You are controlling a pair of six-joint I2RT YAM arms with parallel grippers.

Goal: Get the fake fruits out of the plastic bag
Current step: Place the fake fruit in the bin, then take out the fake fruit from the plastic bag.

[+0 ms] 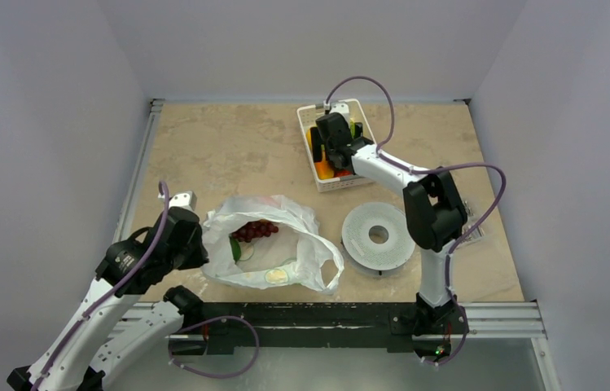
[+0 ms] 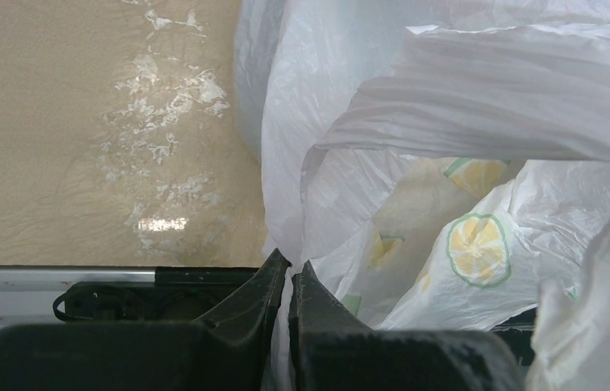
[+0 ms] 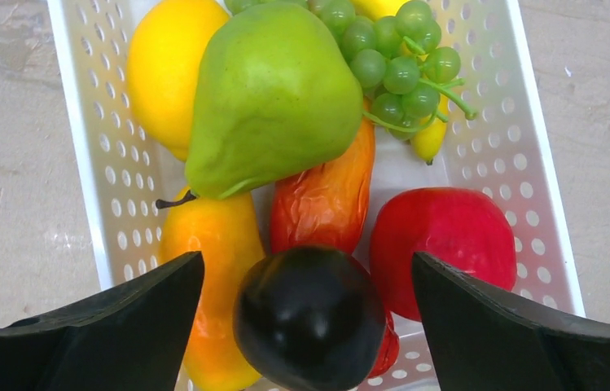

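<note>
Near left, the left fingers (image 2: 288, 281) are clenched tight on a fold of the plastic bag (image 1: 273, 244). The bag is spread on the surface (image 1: 204, 147) just right of them, mouth gaping. A dark red grape bunch (image 1: 254, 230) can be seen inside it, with a green fruit (image 1: 236, 249) tucked right beside it.

Further right, a round white disc (image 1: 378, 236) is laid flat.

At the far side, the white basket (image 3: 114, 187) is parked with the right fingers (image 1: 335, 156) hung over it, spread wide, nothing gripped. A dark round fruit (image 3: 309, 318) is sat loose between them, touched by neither. Packed around it are an orange fruit (image 3: 212, 244), a red fruit (image 3: 444, 244), a green pear (image 3: 273, 90), green grapes (image 3: 399, 65) and a yellow fruit (image 3: 167, 69).
</note>
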